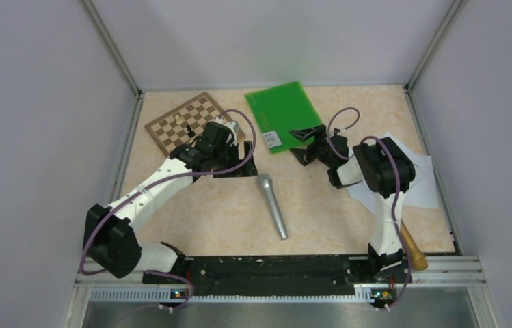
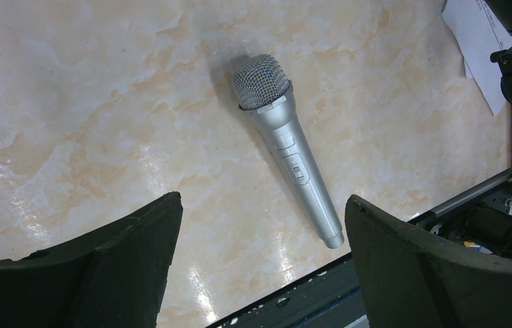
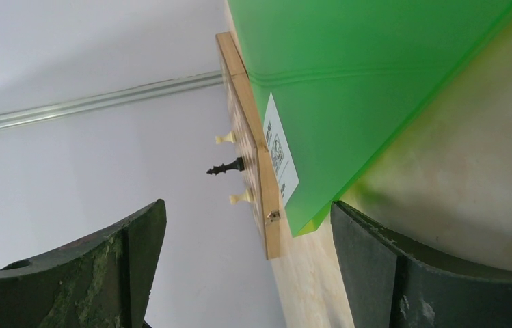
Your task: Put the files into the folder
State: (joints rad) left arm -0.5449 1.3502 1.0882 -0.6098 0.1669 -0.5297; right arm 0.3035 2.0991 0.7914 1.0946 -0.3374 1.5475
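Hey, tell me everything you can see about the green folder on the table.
The folder is bright green translucent plastic, thin and apparently closed. It lies flat at the far middle of the table, turned at an angle. A small white printed label sits at its near-left corner. The chessboard lies just to its left; whether they touch is unclear. The open right gripper points at its near corner without holding it.

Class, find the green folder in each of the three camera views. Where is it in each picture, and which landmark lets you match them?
Top external: the green folder lies at the far middle of the table, right of the chessboard.
Left wrist: not in it.
Right wrist: it fills the upper right, its white label showing.
Shared landmark: the chessboard, beside the folder in both views.
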